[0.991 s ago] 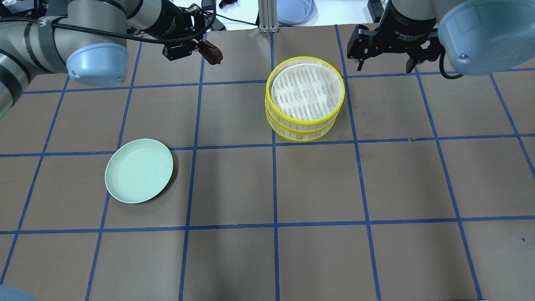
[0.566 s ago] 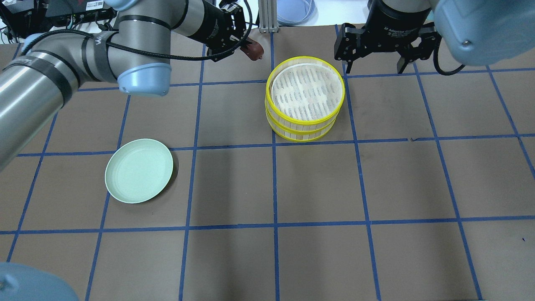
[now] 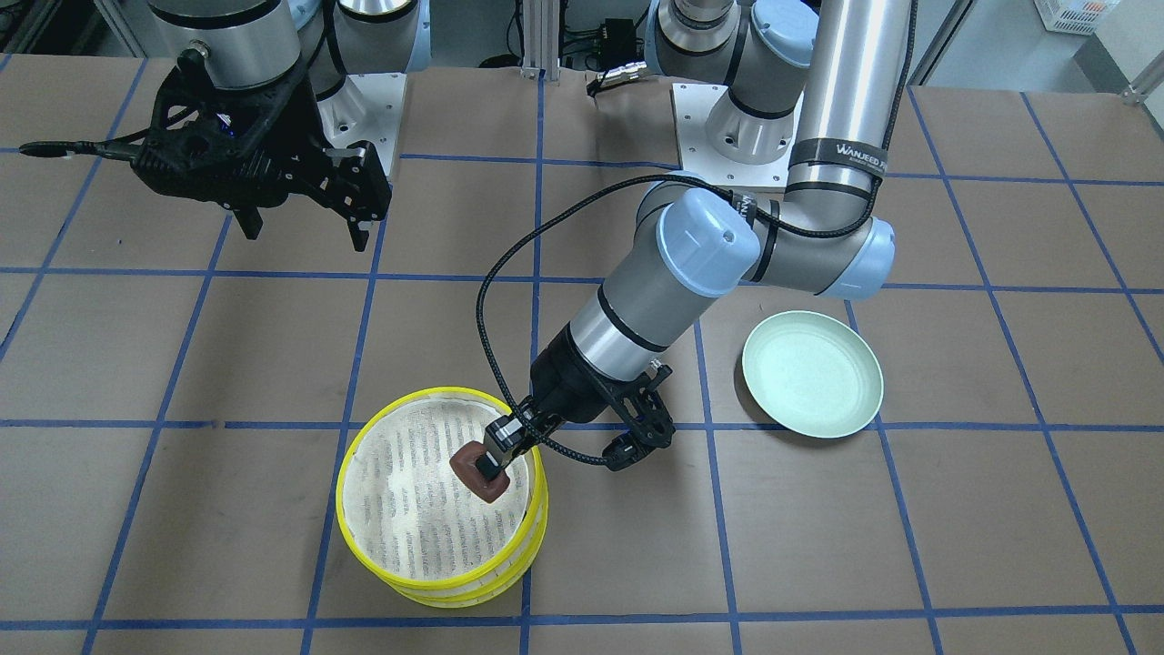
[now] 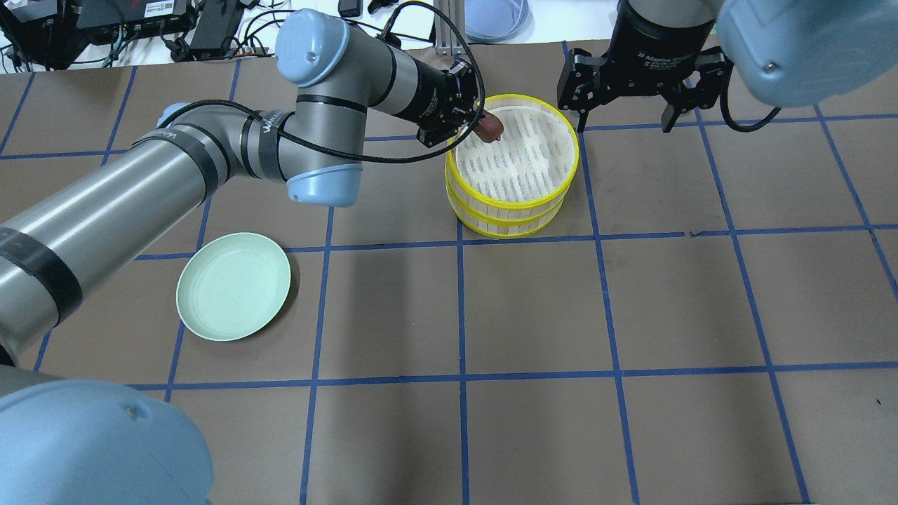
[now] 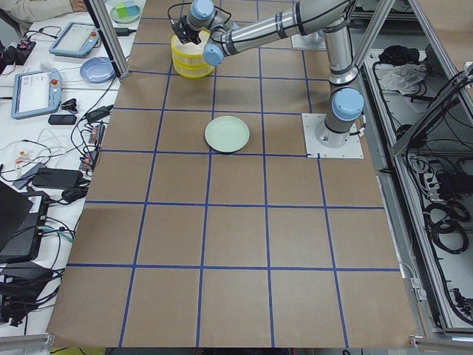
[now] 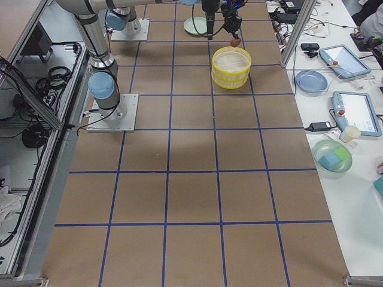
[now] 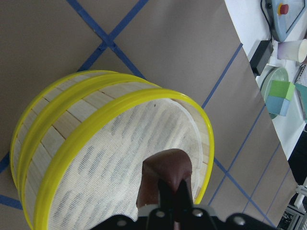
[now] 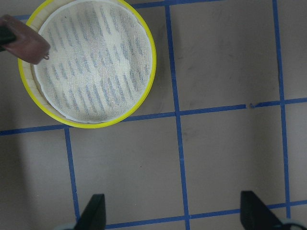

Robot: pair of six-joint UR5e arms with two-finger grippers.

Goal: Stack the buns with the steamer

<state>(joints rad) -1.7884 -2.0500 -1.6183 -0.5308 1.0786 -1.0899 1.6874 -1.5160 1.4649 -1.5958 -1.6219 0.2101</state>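
Note:
The steamer (image 4: 513, 206) is two yellow-rimmed bamboo trays stacked at the table's far middle, and the top white cloth liner (image 3: 414, 496) is bare. My left gripper (image 4: 483, 126) is shut on the dark reddish-brown bun (image 4: 490, 126) and holds it just above the top tray's far-left edge. The bun also shows over the liner in the front view (image 3: 476, 472) and the left wrist view (image 7: 165, 172). My right gripper (image 4: 617, 112) is open and empty, hovering just beyond the steamer to its right. The cream-white bun is not in view.
A pale green plate (image 4: 233, 286) lies empty on the near left of the brown, blue-taped table. A metal post (image 4: 443, 28) stands at the far edge behind the steamer. My left arm stretches across the table's left half.
My left gripper has carried the brown bun rightward from the far left to over the steamer's top tray. My right gripper has shifted slightly left and stays open.

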